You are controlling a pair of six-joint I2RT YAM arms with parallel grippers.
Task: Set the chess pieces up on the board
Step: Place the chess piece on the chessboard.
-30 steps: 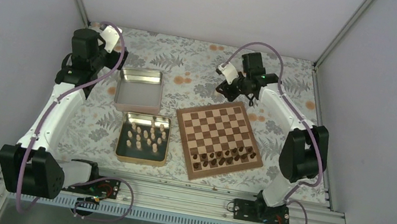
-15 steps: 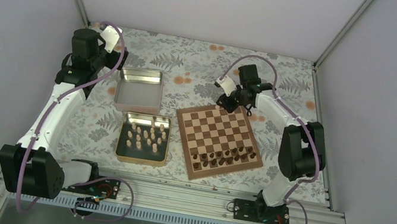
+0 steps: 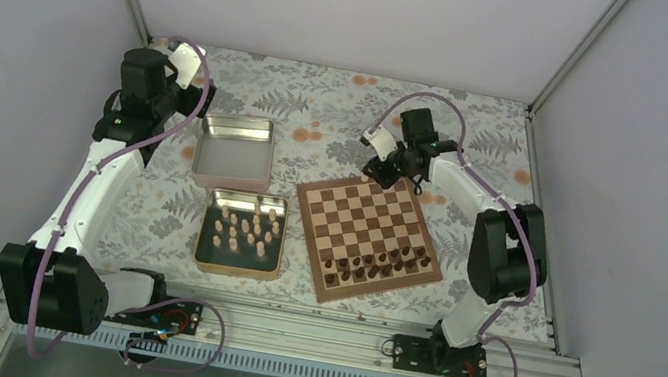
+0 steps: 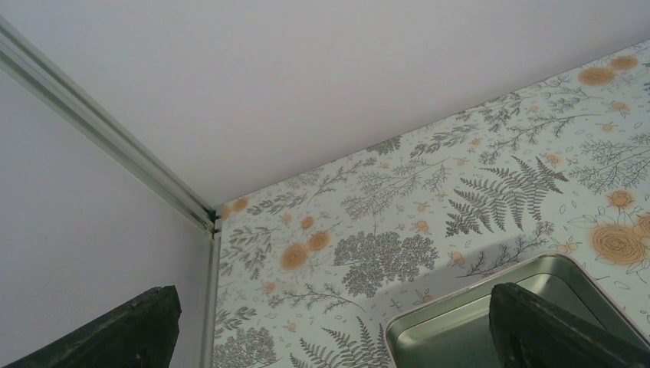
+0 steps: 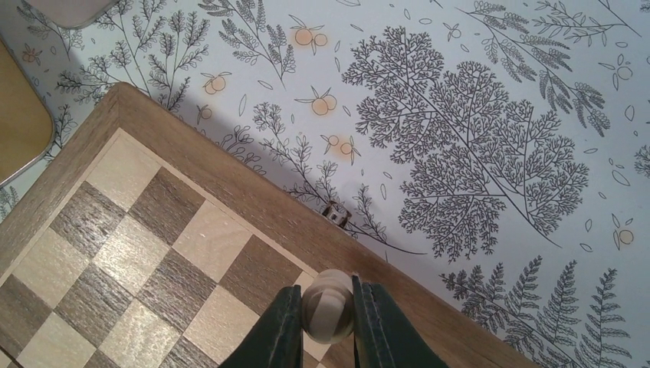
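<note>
**Pale piece pinched over the board's far edge**

Right gripper (image 5: 325, 295) is clamped on a pale piece (image 5: 328, 313), both fingers pressed against its round head. It hangs over the back-rank squares of the board (image 5: 146, 257), by the far border, at 12 o'clock from the board's middle in the top view. This looks like light, hard turned wood, smooth and rounded, so it could slip or swivel in the pinch. A hold lower on the body would likely be steadier, and it may topple on release. The other chess pieces (image 3: 243, 227) wait in the tin (image 3: 236, 272) at the board's 9 o'clock. Dark chessmen (image 3: 379, 260) line the 6 o'clock edge. Left gripper (image 4: 337, 337) is spread wide above an empty tin (image 4: 460, 318), holding nothing
</note>
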